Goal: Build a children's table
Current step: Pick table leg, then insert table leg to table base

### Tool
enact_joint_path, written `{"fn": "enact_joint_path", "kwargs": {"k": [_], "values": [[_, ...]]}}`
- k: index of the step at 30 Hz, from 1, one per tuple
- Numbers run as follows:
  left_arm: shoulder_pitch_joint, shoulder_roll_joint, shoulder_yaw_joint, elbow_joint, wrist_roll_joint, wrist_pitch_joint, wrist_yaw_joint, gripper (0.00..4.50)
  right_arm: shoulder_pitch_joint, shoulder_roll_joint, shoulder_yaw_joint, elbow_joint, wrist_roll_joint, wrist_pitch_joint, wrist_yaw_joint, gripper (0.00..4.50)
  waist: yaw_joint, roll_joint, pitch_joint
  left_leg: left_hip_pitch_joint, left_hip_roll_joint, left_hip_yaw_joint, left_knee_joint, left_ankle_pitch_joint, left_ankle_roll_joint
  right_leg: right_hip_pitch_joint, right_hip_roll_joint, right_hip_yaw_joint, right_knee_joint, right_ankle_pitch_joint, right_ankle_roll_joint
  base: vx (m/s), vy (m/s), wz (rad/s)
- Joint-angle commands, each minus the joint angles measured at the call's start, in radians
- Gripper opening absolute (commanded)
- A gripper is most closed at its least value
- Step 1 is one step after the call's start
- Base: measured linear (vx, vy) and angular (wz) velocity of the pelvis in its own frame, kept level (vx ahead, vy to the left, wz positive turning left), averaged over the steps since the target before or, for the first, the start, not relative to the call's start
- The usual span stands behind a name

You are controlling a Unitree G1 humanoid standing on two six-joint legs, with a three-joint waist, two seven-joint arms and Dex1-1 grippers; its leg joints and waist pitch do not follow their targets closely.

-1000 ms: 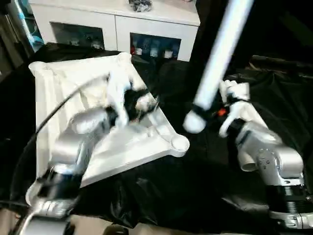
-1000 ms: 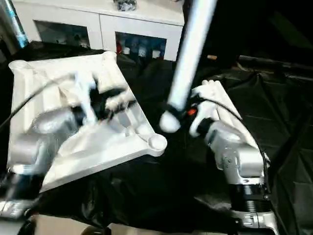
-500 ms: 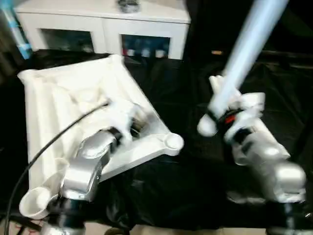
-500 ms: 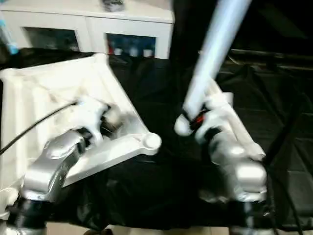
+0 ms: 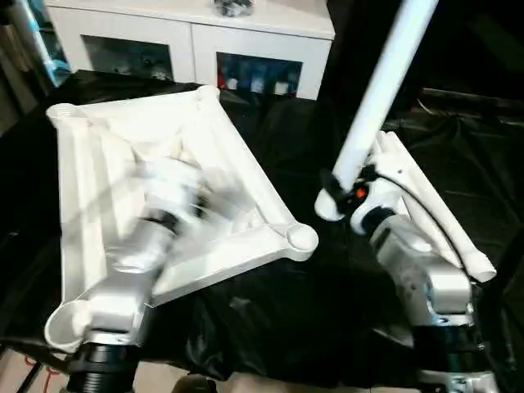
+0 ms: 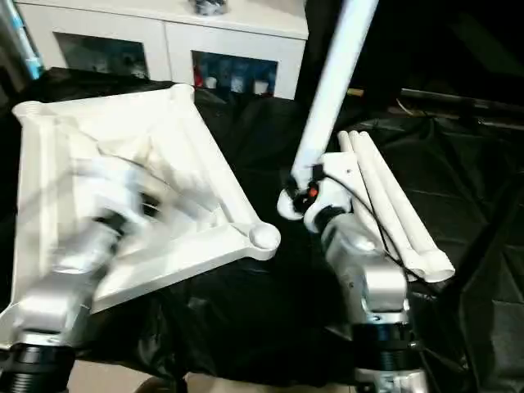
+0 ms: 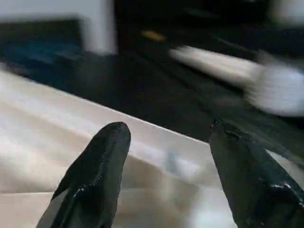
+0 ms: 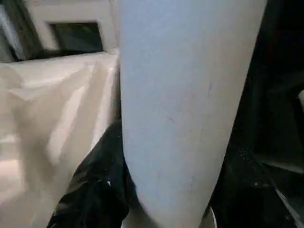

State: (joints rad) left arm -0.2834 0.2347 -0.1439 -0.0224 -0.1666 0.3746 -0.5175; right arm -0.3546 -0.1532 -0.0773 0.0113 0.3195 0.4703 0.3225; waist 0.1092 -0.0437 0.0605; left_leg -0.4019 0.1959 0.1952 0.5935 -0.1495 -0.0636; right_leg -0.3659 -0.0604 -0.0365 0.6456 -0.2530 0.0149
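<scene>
The children's table top (image 5: 90, 155) lies upside down on the black cloth, ribbed underside up, with a round corner socket (image 5: 301, 238) nearest my right arm. My left gripper (image 5: 176, 192) hovers blurred over the underside. In the left wrist view the left gripper (image 7: 166, 137) is open with nothing between its fingers (image 7: 107, 147). My right gripper (image 5: 350, 195) is shut on a white leg (image 5: 381, 90), near its lower end. The leg slants up and away to the right. In the right wrist view this leg (image 8: 185, 95) stands between both black fingers (image 8: 102, 183).
Three more white legs (image 6: 393, 205) lie side by side on the cloth, just right of my right arm. A white cabinet with glass doors (image 5: 192, 41) stands behind the table top. Black cloth (image 5: 270, 319) covers the surface in front.
My left gripper has come down a little over the table top. My right gripper keeps hold of the leg and has shifted slightly left.
</scene>
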Motion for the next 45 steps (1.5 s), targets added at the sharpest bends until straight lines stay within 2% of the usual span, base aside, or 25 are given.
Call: {"fn": "enact_joint_path", "kwargs": {"k": [1,2,3,5,7,13,15,18,19,20,22,23,25,27,28,30,35,39,45], "values": [[-0.026,0.018,-0.051,0.024,-0.015,0.046,-0.089,3.05,0.01,-0.034,-0.007,-0.022,0.034,0.005,0.073,1.88,-0.008,0.019,-0.066,0.04,0.037,-0.023,-0.074,-0.22,-0.054,0.019,-0.07,0.042,-0.081,-0.001,-0.111,0.0,0.0,0.0],[-0.026,0.018,-0.051,0.024,-0.015,0.046,-0.089,3.05,0.01,-0.034,-0.007,-0.022,0.034,0.005,0.073,1.88,-0.009,0.015,-0.067,0.04,0.038,-0.024,-0.074,-0.218,-0.054,0.021,-0.071,0.042,-0.081,-0.007,-0.113,0.0,0.0,0.0],[-0.035,0.038,-0.107,0.048,0.012,0.083,-0.134,3.05,0.026,-0.076,0.022,-0.025,0.02,0.01,0.121,1.88,-0.012,0.016,-0.068,0.039,0.037,-0.024,-0.073,-0.213,-0.05,0.022,-0.069,0.042,-0.082,-0.013,-0.121,0.0,0.0,0.0],[-0.047,0.054,-0.155,0.075,0.054,0.111,-0.148,3.05,0.038,-0.1,0.025,-0.044,0.037,0.043,0.148,1.88,-0.017,0.016,-0.068,0.037,0.037,-0.024,-0.071,-0.197,-0.041,0.024,-0.069,0.043,-0.08,0.005,-0.131,0.0,0.0,0.0],[-0.063,0.055,-0.164,0.099,0.068,0.122,-0.137,3.05,0.039,-0.11,0.018,-0.051,0.049,0.054,0.157,1.88,-0.021,0.017,-0.07,0.036,0.037,-0.023,-0.069,-0.184,-0.029,0.024,-0.072,0.043,-0.08,0.019,-0.148,0.0,0.0,0.0],[-0.123,0.086,-0.174,0.144,0.095,0.233,-0.118,3.05,0.031,-0.136,0.004,-0.057,0.075,0.069,0.197,1.88,-0.021,0.019,-0.069,0.04,0.038,-0.023,-0.069,-0.199,-0.019,0.023,-0.072,0.041,-0.082,-0.012,-0.173,0.0,0.0,0.0],[-0.138,0.102,-0.17,0.125,0.088,0.296,-0.127,2.79,0.029,-0.148,0.009,-0.051,0.078,0.068,0.209,1.88,-0.021,0.018,-0.07,0.04,0.039,-0.022,-0.067,-0.191,-0.019,0.023,-0.072,0.041,-0.081,-0.011,-0.184,0.0,0.0,0.0],[-0.145,0.117,-0.156,0.074,0.075,0.38,-0.138,2.69,0.029,-0.157,0.019,-0.049,0.076,0.071,0.226,1.88,-0.021,0.017,-0.07,0.037,0.037,-0.022,-0.067,-0.177,-0.01,0.024,-0.072,0.04,-0.081,-0.01,-0.193,0.0,0.0,0.0],[-0.145,0.119,-0.154,0.064,0.069,0.396,-0.14,2.52,0.029,-0.157,0.02,-0.048,0.076,0.071,0.226,1.88,-0.022,0.014,-0.07,0.037,0.038,-0.021,-0.066,-0.176,-0.009,0.024,-0.071,0.04,-0.08,-0.009,-0.194,0.0,0.0,0.0],[-0.144,0.127,-0.154,0.042,0.066,0.428,-0.141,2.34,0.028,-0.157,0.02,-0.047,0.076,0.071,0.226,1.88,-0.021,0.017,-0.07,0.038,0.037,-0.022,-0.066,-0.173,-0.006,0.023,-0.071,0.04,-0.08,-0.009,-0.197,0.0,0.0,0.0],[-0.141,0.134,-0.147,0.002,0.059,0.48,-0.132,2.33,0.027,-0.158,0.022,-0.046,0.076,0.073,0.227,1.88,-0.02,0.018,-0.071,0.039,0.038,-0.022,-0.065,-0.17,-0.007,0.023,-0.07,0.04,-0.079,-0.006,-0.199,0.0,0.0,0.0],[-0.14,0.136,-0.143,-0.013,0.056,0.508,-0.126,2.3,0.025,-0.16,0.024,-0.044,0.076,0.072,0.227,1.88,-0.021,0.013,-0.07,0.039,0.039,-0.021,-0.066,-0.169,-0.007,0.022,-0.069,0.039,-0.079,-0.004,-0.201,0.0,0.0,0.0],[-0.14,0.136,-0.142,-0.016,0.055,0.514,-0.125,2.03,0.025,-0.16,0.024,-0.043,0.076,0.072,0.227,1.88,-0.019,0.016,-0.069,0.037,0.037,-0.021,-0.066,-0.168,-0.005,0.023,-0.069,0.039,-0.08,-0.008,-0.201,0.0,0.0,0.0],[-0.132,0.137,-0.135,-0.043,0.05,0.546,-0.117,1.94,0.02,-0.162,0.028,-0.035,0.072,0.07,0.228,1.88,-0.019,0.009,-0.068,0.037,0.037,-0.02,-0.067,-0.173,-0.004,0.023,-0.07,0.039,-0.082,-0.024,-0.197,0.0,0.0,0.0],[-0.124,0.141,-0.134,-0.063,0.051,0.569,-0.111,1.91,0.016,-0.163,0.032,-0.029,0.068,0.071,0.232,1.88,-0.019,0.01,-0.068,0.037,0.037,-0.021,-0.067,-0.173,-0.004,0.023,-0.07,0.04,-0.083,-0.033,-0.194,0.0,0.0,0.0],[-0.122,0.142,-0.132,-0.073,0.047,0.585,-0.111,1.59,0.013,-0.163,0.033,-0.026,0.067,0.071,0.234,1.88,-0.019,0.008,-0.067,0.037,0.037,-0.02,-0.066,-0.175,-0.003,0.022,-0.07,0.04,-0.084,-0.045,-0.19,0.0,0.0,0.0],[-0.108,0.146,-0.141,-0.112,0.033,0.61,-0.113,1.29,0.003,-0.157,0.041,-0.015,0.068,0.07,0.243,1.88,-0.019,0.007,-0.067,0.036,0.037,-0.021,-0.067,-0.171,-0.003,0.021,-0.069,0.039,-0.085,-0.057,-0.182,0.0,0.0,0.0],[-0.098,0.155,-0.159,-0.101,0.041,0.561,-0.122,1.05,-0.006,-0.154,0.047,-0.009,0.072,0.07,0.251,1.88,-0.018,0.009,-0.068,0.036,0.037,-0.021,-0.067,-0.17,-0.003,0.021,-0.07,0.04,-0.085,-0.059,-0.174,0.0,0.0,0.0],[-0.093,0.172,-0.192,-0.075,0.046,0.522,-0.151,0.45,-0.014,-0.152,0.054,0.007,0.076,0.065,0.265,1.88,-0.018,0.009,-0.066,0.037,0.036,-0.021,-0.068,-0.183,-0.008,0.018,-0.069,0.04,-0.088,-0.074,-0.171,0.0,0.0,0.0]]}}
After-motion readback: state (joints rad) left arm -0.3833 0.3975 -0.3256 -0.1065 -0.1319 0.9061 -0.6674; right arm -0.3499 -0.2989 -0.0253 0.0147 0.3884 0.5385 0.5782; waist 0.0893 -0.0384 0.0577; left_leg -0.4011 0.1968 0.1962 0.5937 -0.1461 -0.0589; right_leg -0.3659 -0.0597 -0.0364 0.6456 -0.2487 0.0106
